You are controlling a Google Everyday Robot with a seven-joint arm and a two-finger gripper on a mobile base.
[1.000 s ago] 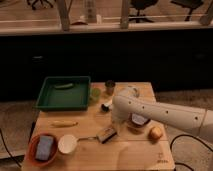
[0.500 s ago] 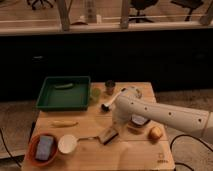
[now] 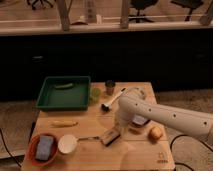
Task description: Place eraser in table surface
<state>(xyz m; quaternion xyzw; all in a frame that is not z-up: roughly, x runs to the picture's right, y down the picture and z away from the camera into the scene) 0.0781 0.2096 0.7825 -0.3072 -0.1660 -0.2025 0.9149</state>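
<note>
Change since earlier: almost none that I can log. The eraser has shifted slightly to the right with the gripper, and the arm has kept nearly the same pose over it.
Gripper: the gripper points down at the end of the white arm, which reaches in from the right. It sits over the front middle of the table, just behind the eraser.
Grip state: it is clamped on the eraser.
Eraser: a tan block with a dark face, held at a slant over the table surface, front centre. It touches the gripper.
Writing: one small dark logo near the front right corner of the tabletop. I cannot read it, and I find no other lettering.
Back left: a green tray with a long green item inside.
Back centre: a dark cup stands there, with a white-handled black brush lying slantwise just in front of it.
Front left: an orange bowl holds a blue-grey sponge, and a white cup stands just beside the bowl.
Left middle: a pale yellow strip lies flat on the planks.
Right of gripper: a round orange fruit sits close under the arm.
</note>
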